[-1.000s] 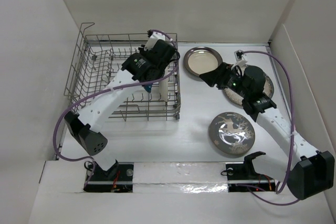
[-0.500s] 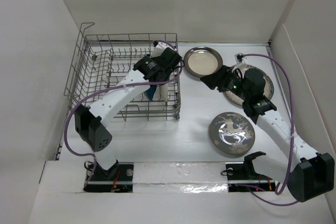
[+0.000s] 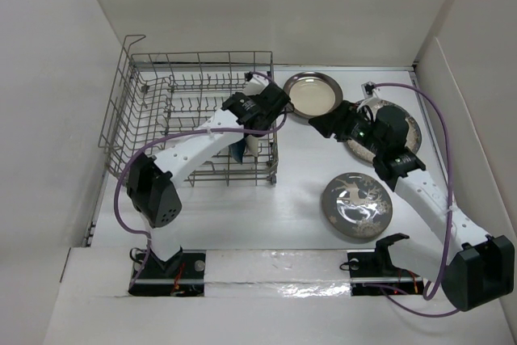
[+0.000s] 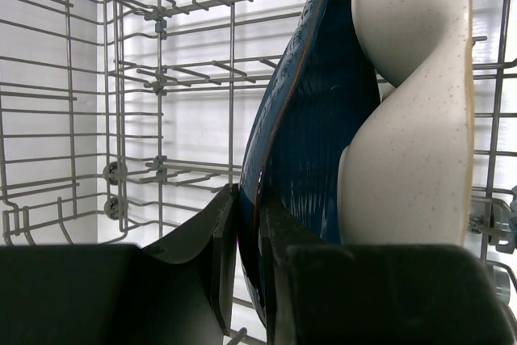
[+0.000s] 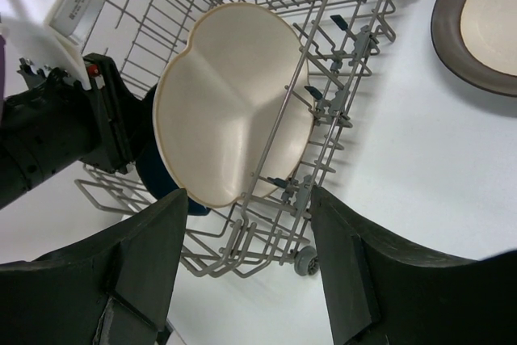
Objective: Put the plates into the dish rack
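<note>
The dish rack [image 3: 174,115] stands at the left. The cream three-section plate [image 3: 256,141] stands upright at its right end, also seen in the right wrist view [image 5: 226,127] and the left wrist view [image 4: 412,119]. My left gripper [image 3: 252,123] reaches down into the rack and is shut on the rim of the dark blue leaf-shaped dish [image 4: 303,143], upright right beside the cream plate. My right gripper [image 5: 250,256] is open and empty above the table just right of the rack. The brown-rimmed plate [image 3: 311,93], the reindeer plate [image 3: 357,204] and the speckled plate [image 3: 412,128], partly under my right arm, lie on the table.
The rack has a raised wire handle [image 3: 132,42] at its far left corner and small wheels [image 5: 305,262] at its base. White walls enclose the table on the left, back and right. The rack's left rows of tines [image 4: 137,78] hold nothing.
My left gripper has moved right and nearer within the rack, bringing the blue dish beside the cream plate. The left arm's elbow swung right. The right arm has barely moved.
</note>
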Action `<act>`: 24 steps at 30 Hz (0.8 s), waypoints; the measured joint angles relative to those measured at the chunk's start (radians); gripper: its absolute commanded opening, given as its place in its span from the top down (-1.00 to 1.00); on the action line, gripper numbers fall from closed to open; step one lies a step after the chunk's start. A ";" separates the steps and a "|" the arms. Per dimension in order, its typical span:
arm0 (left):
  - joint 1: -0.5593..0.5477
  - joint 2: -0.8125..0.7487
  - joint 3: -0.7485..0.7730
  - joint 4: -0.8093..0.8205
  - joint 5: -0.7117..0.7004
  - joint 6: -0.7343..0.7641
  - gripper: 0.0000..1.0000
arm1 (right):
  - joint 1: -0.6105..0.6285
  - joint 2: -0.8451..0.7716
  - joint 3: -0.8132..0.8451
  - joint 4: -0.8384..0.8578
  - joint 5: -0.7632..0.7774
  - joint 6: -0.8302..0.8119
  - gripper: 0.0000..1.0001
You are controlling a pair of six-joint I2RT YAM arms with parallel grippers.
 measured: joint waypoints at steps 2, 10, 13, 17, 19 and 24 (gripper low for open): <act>0.001 0.005 -0.008 0.003 0.001 -0.006 1.00 | -0.003 0.000 0.000 0.000 0.000 0.000 -0.36; 0.000 0.005 -0.080 0.055 -0.010 -0.032 0.30 | -0.016 -0.009 -0.045 0.007 0.002 0.000 -0.35; 0.002 -0.001 -0.114 0.098 -0.006 -0.033 0.13 | -0.027 -0.021 -0.071 0.002 0.009 0.000 -0.34; 0.000 -0.013 -0.143 0.144 0.008 -0.033 0.03 | -0.045 -0.045 -0.112 0.005 0.023 0.004 -0.34; -0.001 -0.024 -0.147 0.157 0.016 -0.030 -0.05 | -0.056 -0.056 -0.136 0.002 0.027 0.005 -0.33; -0.001 -0.104 -0.159 0.194 0.057 -0.021 -0.11 | -0.106 -0.084 -0.188 -0.019 0.054 0.008 0.05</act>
